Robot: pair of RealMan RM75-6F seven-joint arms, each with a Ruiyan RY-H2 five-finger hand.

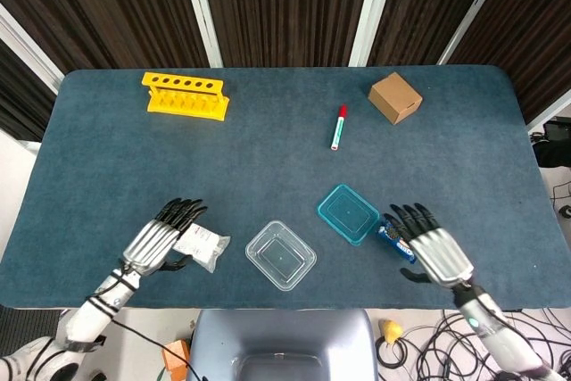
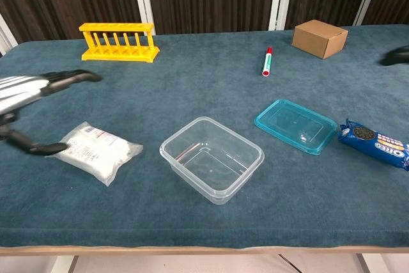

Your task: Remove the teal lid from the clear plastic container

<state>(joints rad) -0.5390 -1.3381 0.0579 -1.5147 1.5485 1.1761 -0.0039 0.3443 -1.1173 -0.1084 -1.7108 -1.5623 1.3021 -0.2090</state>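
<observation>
Teal lid [image 1: 348,214] is off and lying flat on the table [image 1: 268,158], just beside the clear plastic container [image 1: 281,255] on its far-right side, not touching it — task looks done. Lid sits rim-up as far as I can tell; long axis runs diagonally, from near the container toward the cookie pack [image 2: 376,144], and its right corner sits close to that pack. Right hand [image 1: 434,249] is spread, holding nothing, over the cookie pack; left hand [image 1: 159,236] is also spread and empty, just beside the white sachet [image 1: 201,244]. Main risk from here — the right hand's fingers clipping the cookie pack on any move and shoving it into the lid, or the left hand dragging the sachet into the light, empty container and sliding it.
</observation>
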